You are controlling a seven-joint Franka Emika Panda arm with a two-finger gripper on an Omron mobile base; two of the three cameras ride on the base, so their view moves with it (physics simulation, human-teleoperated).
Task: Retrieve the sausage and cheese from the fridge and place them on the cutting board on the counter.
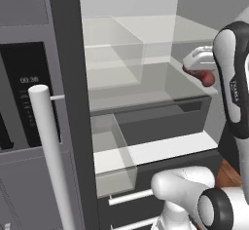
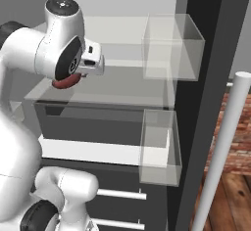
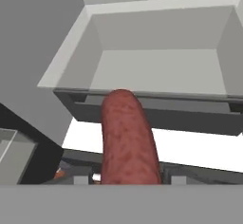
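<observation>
Item: sausage [image 3: 129,140], reddish-brown link, was clamped in the gripper [image 1: 202,70], raised in front of the open fridge's shelves, near the middle.

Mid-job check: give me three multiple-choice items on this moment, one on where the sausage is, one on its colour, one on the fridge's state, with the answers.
1. Where is the sausage?
A. On a cutting board
B. In the end effector, in front of the fridge interior
C. Inside a clear door bin

2. What colour is the sausage?
A. Reddish-brown
B. Pale yellow
C. Green

3. What state is the fridge in?
A. Both doors shut
B. Open, with shelves showing
C. Tipped over

Answers:
1 B, the hand view shows the link rising right from the end effector, with the fridge shelves beyond.
2 A, it is reddish-brown in all three views.
3 B, both base views look into the lit interior, its glass shelf and bins.
</observation>
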